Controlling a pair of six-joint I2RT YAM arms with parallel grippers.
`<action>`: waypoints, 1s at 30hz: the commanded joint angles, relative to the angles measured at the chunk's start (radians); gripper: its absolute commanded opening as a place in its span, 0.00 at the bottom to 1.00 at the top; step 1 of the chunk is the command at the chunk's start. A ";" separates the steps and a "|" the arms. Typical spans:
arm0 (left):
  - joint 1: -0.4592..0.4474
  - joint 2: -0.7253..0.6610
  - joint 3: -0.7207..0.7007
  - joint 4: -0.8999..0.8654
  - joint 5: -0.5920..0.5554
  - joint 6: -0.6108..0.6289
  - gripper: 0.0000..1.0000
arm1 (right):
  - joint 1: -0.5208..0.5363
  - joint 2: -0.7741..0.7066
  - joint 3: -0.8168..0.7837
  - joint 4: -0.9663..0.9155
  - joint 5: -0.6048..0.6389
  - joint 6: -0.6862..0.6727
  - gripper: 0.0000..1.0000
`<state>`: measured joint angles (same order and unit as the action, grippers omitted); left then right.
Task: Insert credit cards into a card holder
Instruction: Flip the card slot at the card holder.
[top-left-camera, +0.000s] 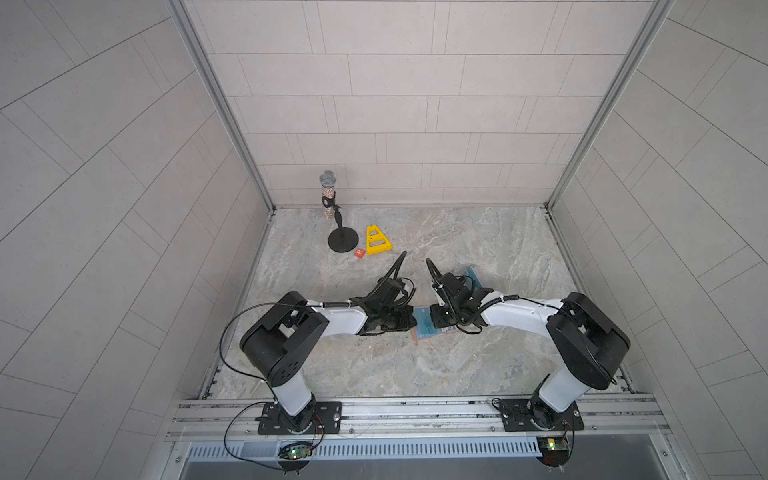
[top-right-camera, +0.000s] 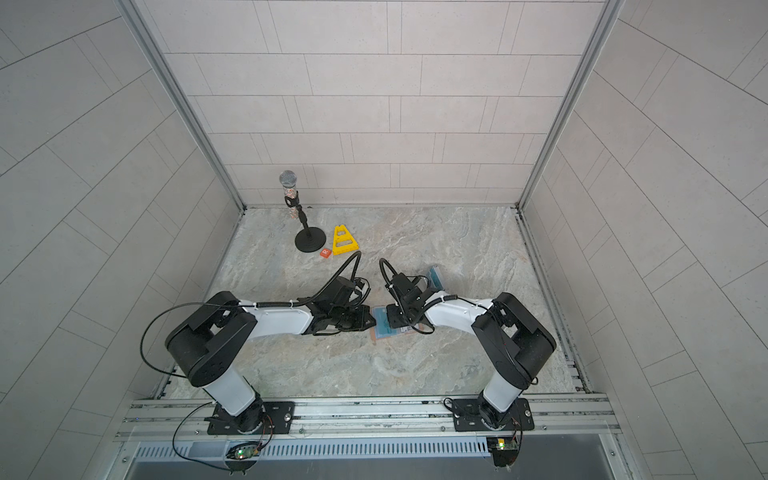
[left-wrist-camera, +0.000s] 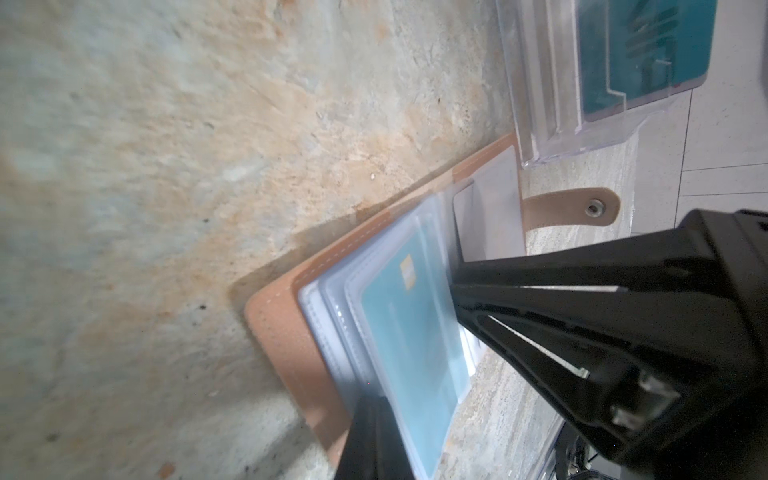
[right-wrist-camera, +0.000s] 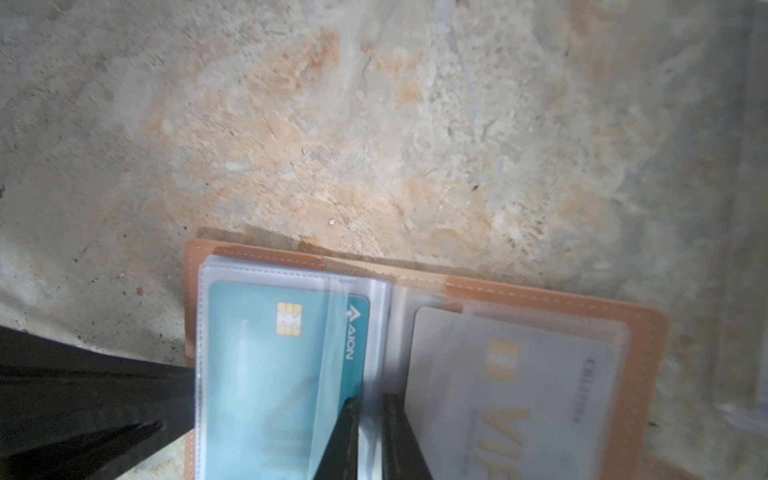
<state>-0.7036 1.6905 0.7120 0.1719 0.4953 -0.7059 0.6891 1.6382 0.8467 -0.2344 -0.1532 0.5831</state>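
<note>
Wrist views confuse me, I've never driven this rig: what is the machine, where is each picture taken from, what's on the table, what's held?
The machine is two robot arms, each ending in a two-finger gripper. The two wide pictures look down from overhead, side by side; each close picture comes from a camera on one arm's wrist. On the marble table lies the open card holder, with a teal card and a pale card in its sleeves. The right gripper seems to pinch a clear sleeve near the spine. The left gripper is shut, nothing visibly in it, its tip at the holder's edge. Farther back are a clear stand holding a second teal card, a microphone, a yellow triangle and an orange tile.
</note>
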 joint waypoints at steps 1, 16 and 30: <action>-0.011 0.018 0.011 0.027 0.012 -0.004 0.00 | 0.004 0.009 -0.014 -0.062 0.024 -0.001 0.17; -0.022 0.011 0.019 0.051 0.019 -0.014 0.00 | 0.004 -0.112 -0.013 -0.104 0.040 0.011 0.34; -0.037 0.024 0.054 0.056 0.028 -0.014 0.00 | 0.003 -0.199 -0.020 -0.149 0.122 0.014 0.41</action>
<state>-0.7326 1.6947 0.7380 0.2134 0.5144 -0.7185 0.6891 1.4834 0.8425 -0.3485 -0.0879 0.5873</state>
